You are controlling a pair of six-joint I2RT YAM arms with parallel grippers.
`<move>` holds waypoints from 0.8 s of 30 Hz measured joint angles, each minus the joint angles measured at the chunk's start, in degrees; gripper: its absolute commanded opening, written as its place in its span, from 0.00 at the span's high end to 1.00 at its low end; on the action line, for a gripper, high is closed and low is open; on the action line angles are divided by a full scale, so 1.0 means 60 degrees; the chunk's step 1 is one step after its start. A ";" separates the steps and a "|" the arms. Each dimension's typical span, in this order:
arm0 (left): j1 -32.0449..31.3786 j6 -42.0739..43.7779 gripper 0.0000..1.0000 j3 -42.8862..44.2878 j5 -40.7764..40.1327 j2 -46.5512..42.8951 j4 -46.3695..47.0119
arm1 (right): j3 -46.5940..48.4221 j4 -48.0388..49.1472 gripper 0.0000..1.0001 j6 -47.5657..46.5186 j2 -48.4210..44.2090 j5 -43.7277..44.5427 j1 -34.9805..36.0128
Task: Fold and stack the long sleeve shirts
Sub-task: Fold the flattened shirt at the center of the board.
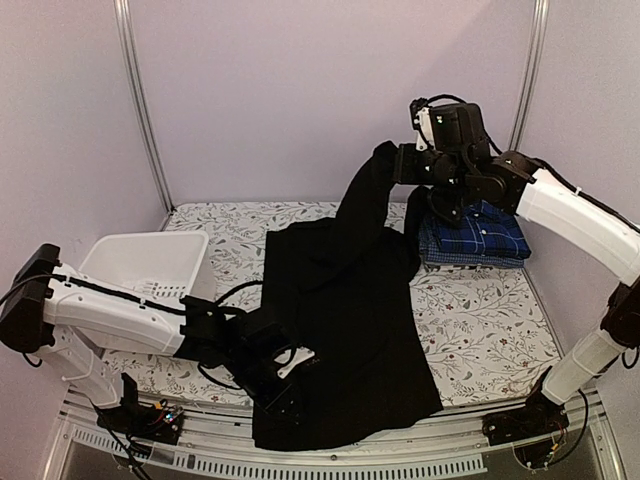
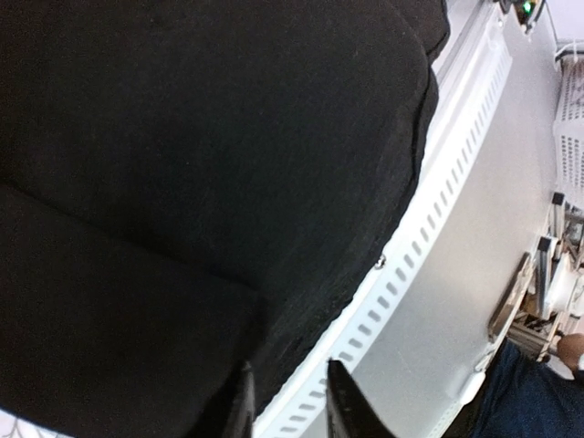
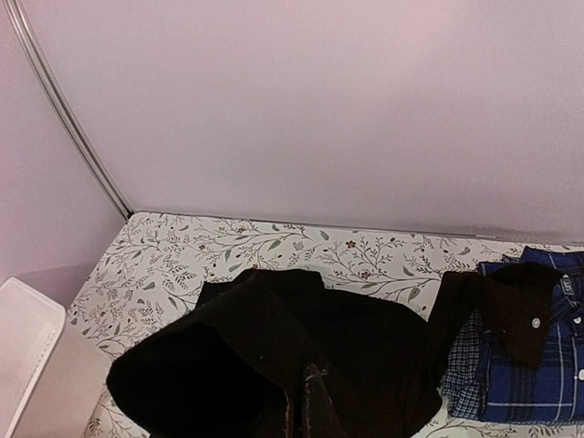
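Observation:
The black long sleeve shirt (image 1: 350, 320) lies spread over the middle of the table, its hem at the front edge. My right gripper (image 1: 400, 163) holds one part of it high at the back. In the right wrist view that gripper (image 3: 308, 401) is shut on the black cloth (image 3: 365, 347). A black cuff (image 3: 511, 310) with a pale button rests on the folded blue plaid shirt (image 1: 480, 238) (image 3: 538, 374). My left gripper (image 1: 283, 400) sits low at the shirt's front left corner. In the left wrist view its jaws (image 2: 290, 401) stand apart over the hem (image 2: 182, 137).
A white slotted basket (image 1: 150, 262) (image 3: 27, 347) stands at the left of the floral tablecloth (image 1: 480, 330). A white perforated rail (image 2: 438, 228) runs along the table's front edge, under the hem. Pale walls close in the back and both sides.

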 measured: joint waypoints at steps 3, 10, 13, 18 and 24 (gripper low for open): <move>0.0095 0.0018 0.47 0.0022 -0.0007 -0.0058 -0.0022 | -0.0361 0.0011 1.00 0.0178 -0.0255 0.0025 0.0080; 0.1035 0.0106 0.44 0.0943 -0.0579 -0.1024 -0.0576 | -0.1792 -0.0022 1.00 0.0707 -0.0430 -0.0007 0.0117; 0.1956 0.0076 0.46 0.1708 -0.1242 -0.1260 -0.0703 | -0.2357 -0.0058 1.00 0.0936 -0.0444 -0.0113 0.0127; 0.3803 0.0018 0.52 0.2728 -0.2368 -0.0794 -0.0831 | -0.3187 -0.0062 1.00 0.1275 -0.0648 -0.0357 0.0251; 0.5115 0.0138 0.64 0.4306 -0.3235 0.1483 -0.0441 | -0.4029 -0.0069 1.00 0.1701 -0.0754 -0.0699 0.0576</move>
